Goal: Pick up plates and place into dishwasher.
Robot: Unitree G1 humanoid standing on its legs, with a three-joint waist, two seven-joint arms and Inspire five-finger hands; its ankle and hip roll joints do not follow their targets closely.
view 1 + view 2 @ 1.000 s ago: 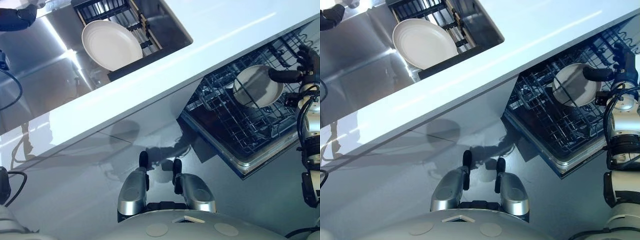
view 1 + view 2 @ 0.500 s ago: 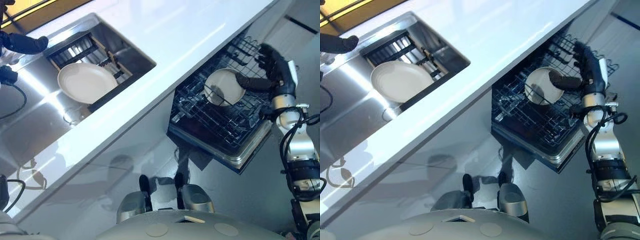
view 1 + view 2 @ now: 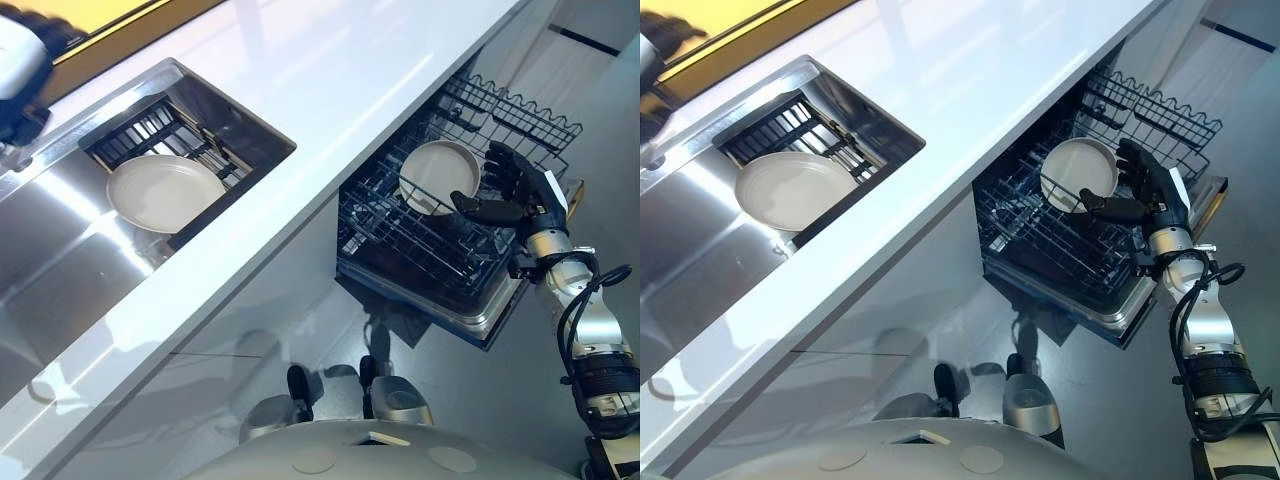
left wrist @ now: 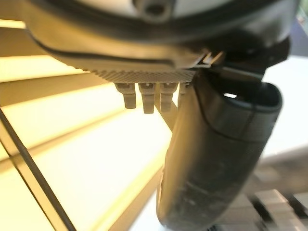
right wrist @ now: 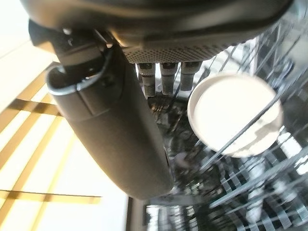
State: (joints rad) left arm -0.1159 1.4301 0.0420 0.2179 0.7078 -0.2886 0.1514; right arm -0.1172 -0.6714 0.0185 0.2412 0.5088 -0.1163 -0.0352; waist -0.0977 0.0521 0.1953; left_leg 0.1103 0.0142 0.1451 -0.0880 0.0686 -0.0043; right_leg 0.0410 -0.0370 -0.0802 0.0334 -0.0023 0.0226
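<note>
Right hand [image 3: 512,192] now released: fingers spread; the thumb, across the plate's face a moment ago, sits just beside its rim; plate [image 3: 436,176] stands in the dishwasher rack [image 3: 430,255], right of the table [image 3: 330,80]; judged placed. Second plate [image 3: 164,193] lies in the sink [image 3: 50,260], left; left hand [image 4: 216,159] near it, grip cannot tell.
</note>
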